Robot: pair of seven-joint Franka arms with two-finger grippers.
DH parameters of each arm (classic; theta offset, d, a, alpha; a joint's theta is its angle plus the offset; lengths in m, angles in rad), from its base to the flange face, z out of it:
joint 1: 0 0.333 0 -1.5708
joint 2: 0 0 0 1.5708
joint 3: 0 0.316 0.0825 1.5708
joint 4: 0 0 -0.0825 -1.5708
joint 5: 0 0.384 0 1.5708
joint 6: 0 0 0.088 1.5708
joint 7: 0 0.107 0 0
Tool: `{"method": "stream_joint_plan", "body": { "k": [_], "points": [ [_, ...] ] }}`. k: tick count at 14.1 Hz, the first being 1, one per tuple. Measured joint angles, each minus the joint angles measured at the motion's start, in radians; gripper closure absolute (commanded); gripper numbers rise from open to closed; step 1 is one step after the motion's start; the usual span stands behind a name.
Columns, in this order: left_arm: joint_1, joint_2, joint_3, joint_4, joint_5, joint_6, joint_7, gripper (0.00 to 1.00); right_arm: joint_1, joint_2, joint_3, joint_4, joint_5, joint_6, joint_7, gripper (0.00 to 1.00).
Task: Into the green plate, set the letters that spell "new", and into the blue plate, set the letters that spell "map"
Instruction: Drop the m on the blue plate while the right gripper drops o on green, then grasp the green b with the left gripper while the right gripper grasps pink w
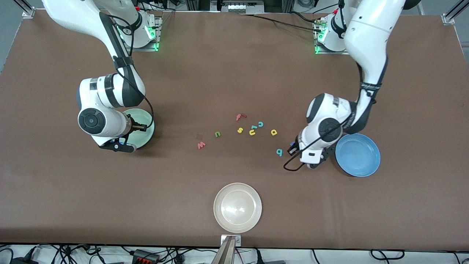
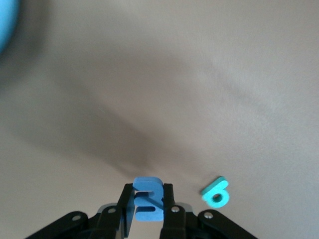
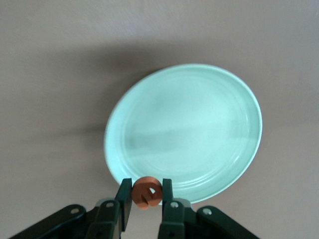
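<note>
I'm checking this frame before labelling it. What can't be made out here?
- Front view: the left gripper and its blue "m" are hidden under the arm's own wrist.
- Front view: the right wrist covers part of the green plate; the orange "e" is too small to read there.
- Left wrist view: the blue plate is blurred and cut off at the edge.

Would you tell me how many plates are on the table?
3: the green plate below the right gripper, the blue plate near the left gripper, the cream-white plate nearest the front camera.
</note>
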Motion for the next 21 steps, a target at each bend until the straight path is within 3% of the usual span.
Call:
{"method": "stream_joint_plan", "body": {
  "k": [4,5,6,7,9,10,11,14,18,21],
  "points": [
    [0.130,-0.057,0.006,0.004,0.000,-0.098,0.421,0.95,0.002,0.048,0.005,-0.061,0.000,0.085,0.000,0.95],
    [0.161,-0.056,0.008,0.002,0.004,-0.102,0.519,0.95,0.001,0.060,0.005,-0.072,0.000,0.101,0.000,0.77],
    [0.188,-0.053,0.011,0.000,0.020,-0.102,0.604,0.95,0.001,0.068,0.005,-0.078,0.000,0.109,0.000,0.28],
    [0.215,-0.049,0.013,-0.002,0.064,-0.102,0.673,0.95,0.000,0.074,0.005,-0.078,0.000,0.112,0.000,0.00],
    [0.265,-0.039,0.015,-0.005,0.165,-0.102,0.758,0.95,-0.004,0.071,0.003,-0.070,0.001,0.113,0.002,0.00],
    [0.286,-0.028,0.015,-0.007,0.190,-0.096,0.792,0.91,-0.004,0.064,0.003,-0.054,0.001,0.111,0.002,0.00],
    [0.298,-0.011,0.015,-0.008,0.200,-0.078,0.818,0.64,-0.003,0.053,0.006,-0.034,0.002,0.103,0.002,0.00],
    [0.300,0.030,0.009,-0.009,0.201,-0.032,0.840,0.00,0.027,0.027,0.018,0.040,0.022,0.088,0.008,0.00],
    [0.292,0.024,-0.034,0.002,0.202,-0.028,0.844,0.00,0.072,0.056,0.022,0.132,0.131,0.088,0.004,0.00],
    [0.287,0.006,-0.141,0.026,0.202,-0.026,0.844,0.00,0.129,0.128,0.032,0.201,0.165,0.102,0.073,0.00]
  ]
}}
